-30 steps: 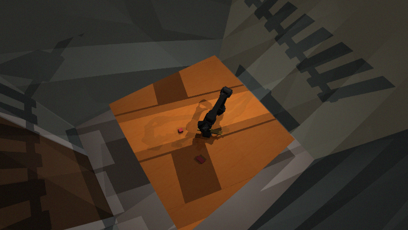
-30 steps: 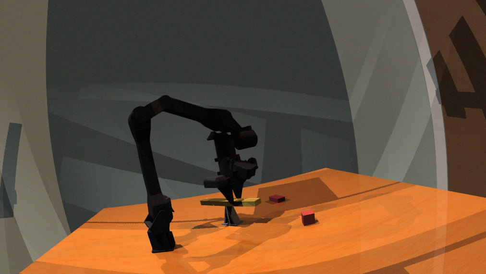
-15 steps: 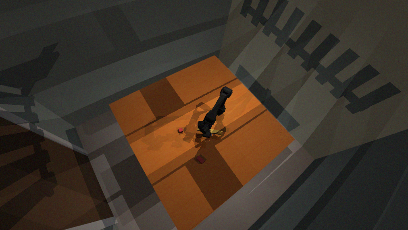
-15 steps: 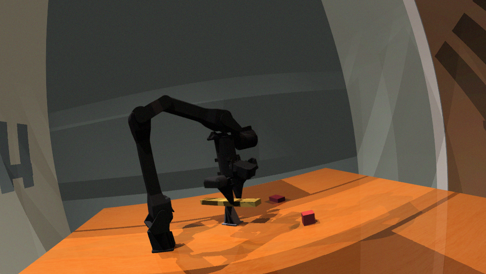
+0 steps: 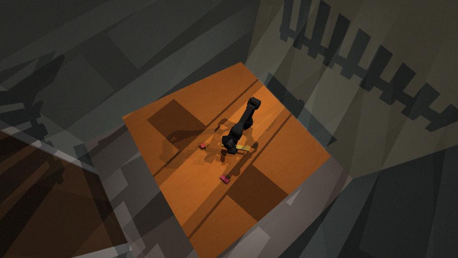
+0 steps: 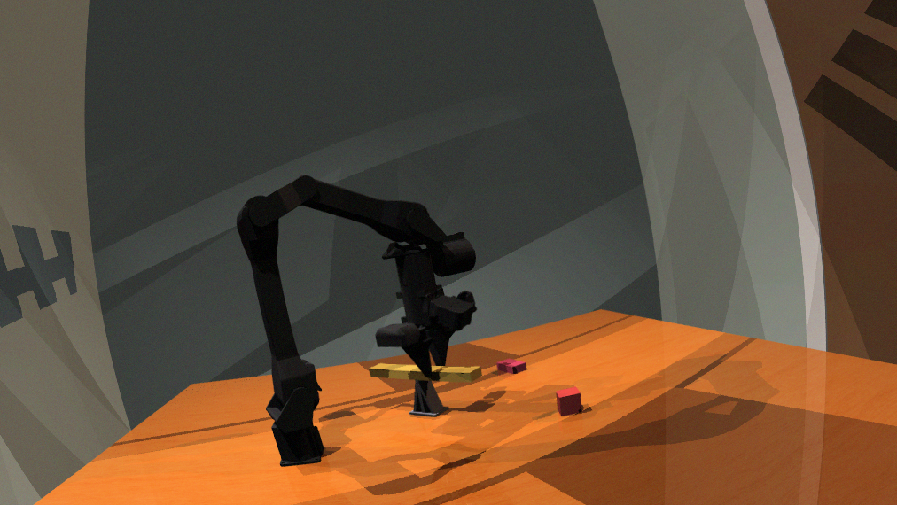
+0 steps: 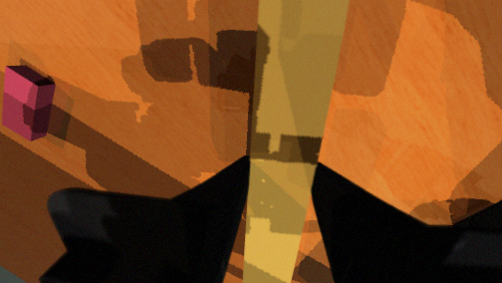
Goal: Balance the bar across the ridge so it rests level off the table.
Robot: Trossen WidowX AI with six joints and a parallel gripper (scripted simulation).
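Observation:
The yellow bar (image 5: 243, 148) (image 6: 464, 374) (image 7: 301, 75) is held off the table and looks about level in the exterior view. My gripper (image 6: 432, 372) (image 7: 280, 165) is shut on the bar near its middle, with one finger on each long side. The dark grey ridge (image 6: 429, 401) stands on the table directly under the bar's middle. Its top is at or very near the bar's underside; the fingertip in front hides whether they touch. The ridge is hidden beneath the bar in the wrist view.
A red cube (image 5: 202, 145) (image 6: 568, 401) sits on the orange table (image 5: 179, 205) (image 6: 188, 483) to one side of the ridge. A flat pink block (image 5: 225, 179) (image 6: 511, 366) (image 7: 20, 102) lies beyond the bar. Broad shadows cross the table.

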